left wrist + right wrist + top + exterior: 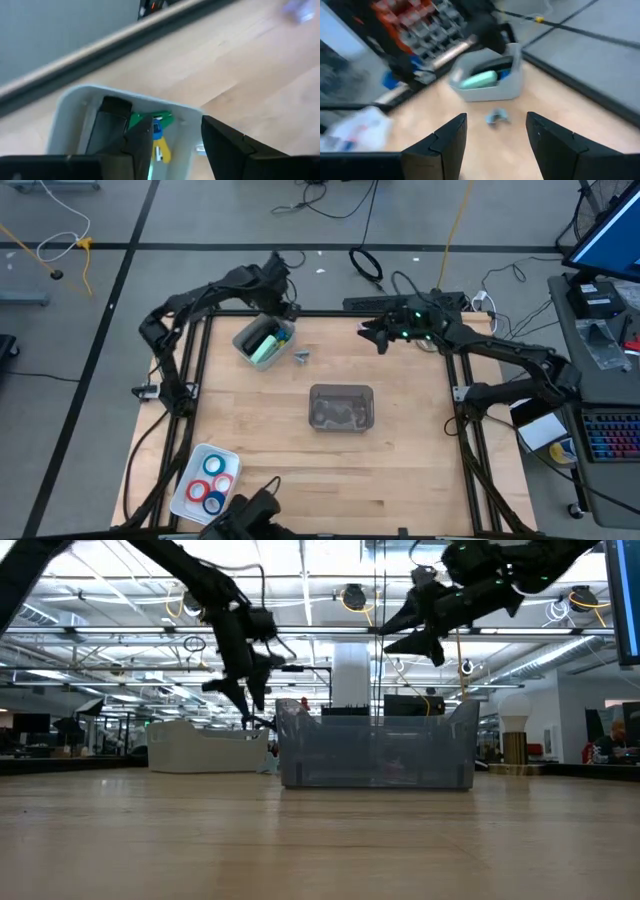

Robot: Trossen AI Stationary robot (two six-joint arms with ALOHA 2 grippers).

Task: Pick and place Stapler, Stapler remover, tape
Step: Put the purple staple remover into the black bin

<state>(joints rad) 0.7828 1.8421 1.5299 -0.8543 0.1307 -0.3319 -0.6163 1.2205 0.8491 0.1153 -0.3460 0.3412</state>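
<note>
The mint-green stapler [265, 347] lies in a grey tray [245, 340] at the table's far left, beside small blue, green and yellow items [158, 135]. My left gripper [282, 307] hovers open over that tray's far rim [177, 131]. One silvery stapler remover [302, 357] rests on the bare wood just right of the tray [496, 117]. Red and blue tape rings [210, 482] lie flat in a white tray [190, 502] at the near left. My right gripper [376, 337] hangs open in the air, right of the remover and pointing toward it [496, 122].
A clear plastic bin [341, 407] stands mid-table with small grey items on its floor; in the low view it fills the middle [375, 750]. Black frame rails [200, 370] border the table's left and right sides. Bare wood lies right of and nearer than the bin.
</note>
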